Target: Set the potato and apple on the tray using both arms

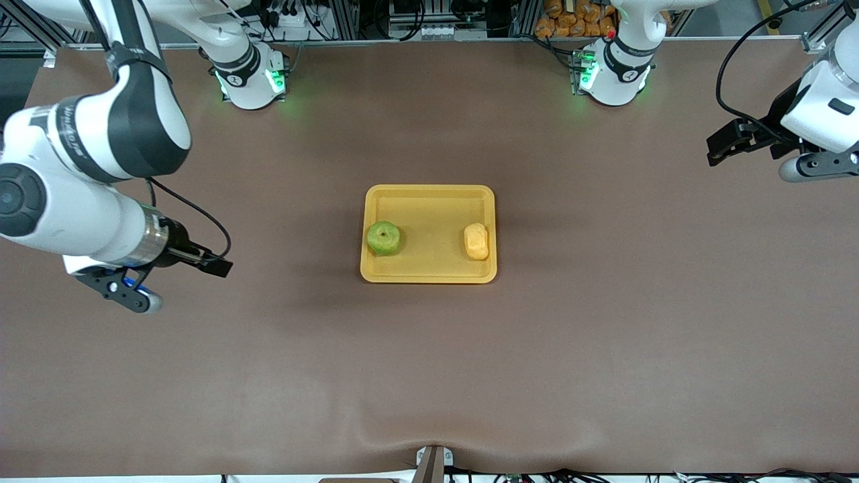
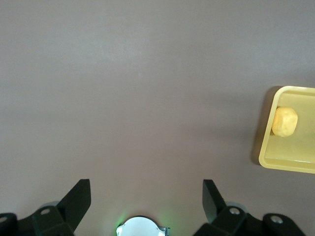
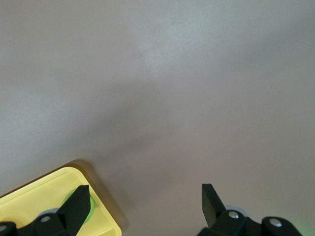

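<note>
The yellow-orange tray (image 1: 433, 218) lies mid-table. In it, the green apple (image 1: 384, 237) rests at the end toward the right arm, and the pale yellow potato (image 1: 476, 241) at the end toward the left arm. My right gripper (image 1: 221, 267) hovers open and empty over bare table off the tray's right-arm end. The right wrist view shows that gripper (image 3: 145, 194), a tray corner (image 3: 29, 201) and a sliver of the apple (image 3: 92, 210). My left gripper (image 1: 717, 149) hangs open and empty over the table's left-arm end. The left wrist view shows the gripper (image 2: 146, 189), the potato (image 2: 284, 122) and the tray (image 2: 280, 162).
A brown mat (image 1: 604, 335) covers the table. The two arm bases (image 1: 251, 80) (image 1: 614, 74) stand along the edge farthest from the front camera. A small bracket (image 1: 433, 463) sits at the nearest edge.
</note>
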`<state>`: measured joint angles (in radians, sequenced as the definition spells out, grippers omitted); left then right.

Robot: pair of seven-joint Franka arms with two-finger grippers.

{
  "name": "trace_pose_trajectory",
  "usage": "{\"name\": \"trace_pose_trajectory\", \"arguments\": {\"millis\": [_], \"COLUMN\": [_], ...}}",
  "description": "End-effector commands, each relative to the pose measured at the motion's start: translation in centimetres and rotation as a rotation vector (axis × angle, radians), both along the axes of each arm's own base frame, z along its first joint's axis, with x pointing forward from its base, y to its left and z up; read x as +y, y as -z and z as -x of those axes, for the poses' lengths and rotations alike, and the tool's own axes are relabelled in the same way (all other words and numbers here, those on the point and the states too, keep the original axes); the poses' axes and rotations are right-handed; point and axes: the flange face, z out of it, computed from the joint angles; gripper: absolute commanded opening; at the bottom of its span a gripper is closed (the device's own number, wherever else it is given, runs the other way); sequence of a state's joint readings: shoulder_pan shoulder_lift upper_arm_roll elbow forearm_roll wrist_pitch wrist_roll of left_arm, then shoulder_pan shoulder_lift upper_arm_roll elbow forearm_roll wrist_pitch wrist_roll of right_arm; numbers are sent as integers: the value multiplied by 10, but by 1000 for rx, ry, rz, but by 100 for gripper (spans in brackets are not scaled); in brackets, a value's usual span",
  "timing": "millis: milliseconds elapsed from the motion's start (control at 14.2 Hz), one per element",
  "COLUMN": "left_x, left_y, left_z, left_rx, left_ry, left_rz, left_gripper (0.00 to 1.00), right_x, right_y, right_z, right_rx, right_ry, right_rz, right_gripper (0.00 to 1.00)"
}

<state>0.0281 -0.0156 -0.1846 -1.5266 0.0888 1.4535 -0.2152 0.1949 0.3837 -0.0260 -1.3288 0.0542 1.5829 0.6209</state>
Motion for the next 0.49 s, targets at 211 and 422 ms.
{"name": "trace_pose_trajectory", "arguments": {"millis": [211, 422], "left_x": [-3, -1], "left_y": [-6, -9], "left_z": [24, 31], "left_rx": [5, 5], "left_ry": [32, 44], "left_rz": [3, 0], "left_gripper": [100, 100], "right_x": [-53, -74], "right_y": [-53, -80], "right_z": [20, 32], "right_rx": [-21, -23], "right_ry": [-135, -182], "right_rz": [-32, -35], "right_gripper": [100, 100]}}
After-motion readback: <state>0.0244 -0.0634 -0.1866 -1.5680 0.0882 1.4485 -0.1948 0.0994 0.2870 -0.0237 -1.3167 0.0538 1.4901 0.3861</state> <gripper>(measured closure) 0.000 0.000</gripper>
